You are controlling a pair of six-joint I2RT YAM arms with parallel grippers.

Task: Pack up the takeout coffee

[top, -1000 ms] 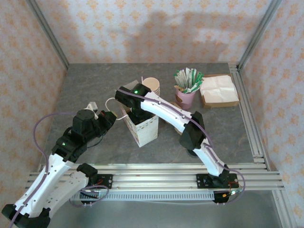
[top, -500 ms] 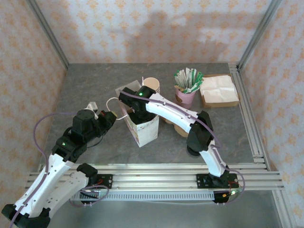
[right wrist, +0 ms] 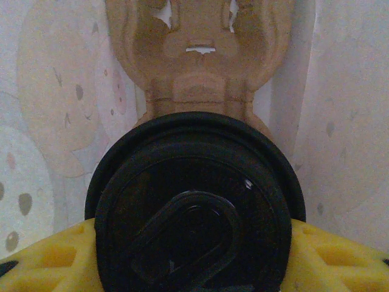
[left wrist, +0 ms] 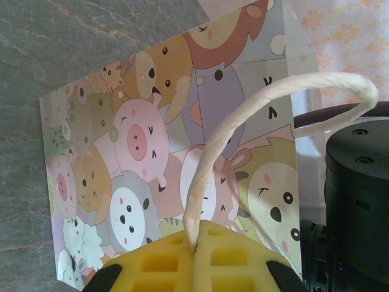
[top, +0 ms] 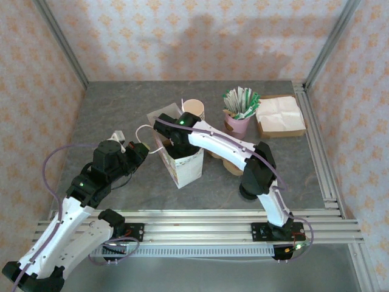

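Could tip and spill if let go too high above the bottom of the bag point(top: 188, 167). Could bump the thin paper wall and crush it. Could rip the handle point(left wrist: 243, 115) with a hard pull.

Holding the coffee point(right wrist: 194, 207) inside the bag by its round, shiny black plastic lid, with the right jaws set about half wide. Pinching the 1 twisted paper cord handle with the left jaws, shut tight.

Smooth, boxy paper bag with cartoon animals, on a grey stone-look table point(top: 121, 103). Soft yellow pads point(right wrist: 42, 261).

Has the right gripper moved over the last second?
Yes. The right gripper, holding the takeout coffee, has shifted slightly nearer the arm bases, away from the cup stack, into the paper bag.
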